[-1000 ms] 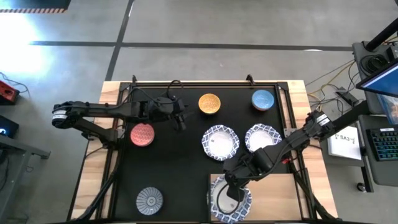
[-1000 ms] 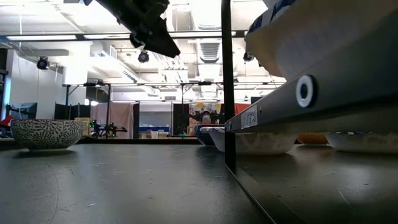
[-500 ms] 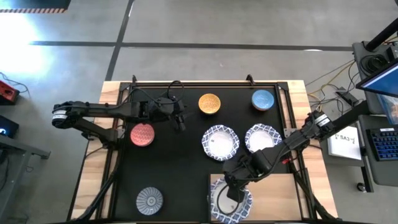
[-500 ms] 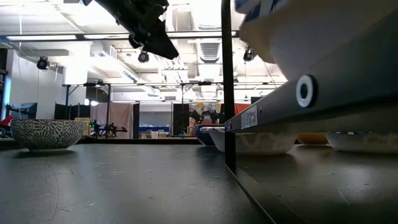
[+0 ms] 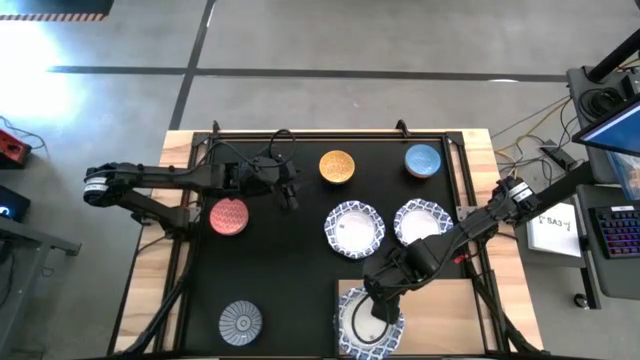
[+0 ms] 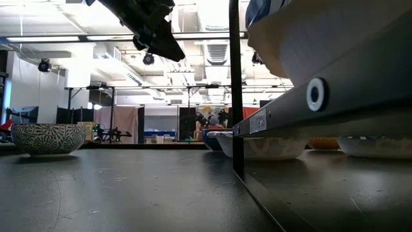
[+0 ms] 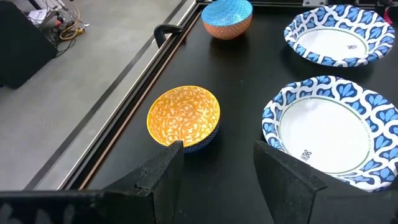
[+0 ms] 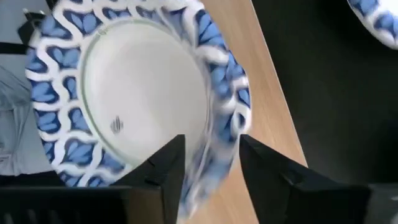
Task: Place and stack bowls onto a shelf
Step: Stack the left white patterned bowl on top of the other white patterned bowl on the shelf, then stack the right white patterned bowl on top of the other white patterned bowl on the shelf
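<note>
- Right gripper [image 8: 208,162] straddles the rim of a blue-rimmed white bowl [image 8: 137,93] on the wooden shelf [image 8: 273,118], fingers parted.
- Left gripper [image 7: 214,165] hovers open near the orange-yellow bowl [image 7: 183,115].
- Small maker's mark inside the bowl, unreadable.

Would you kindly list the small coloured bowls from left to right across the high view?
Pink-red bowl → grey-striped bowl → orange-yellow bowl → blue bowl.

One large bowl [image 5: 368,322] sits on the shelf [image 5: 440,318]; two more [image 5: 354,229] lie behind it.
</note>
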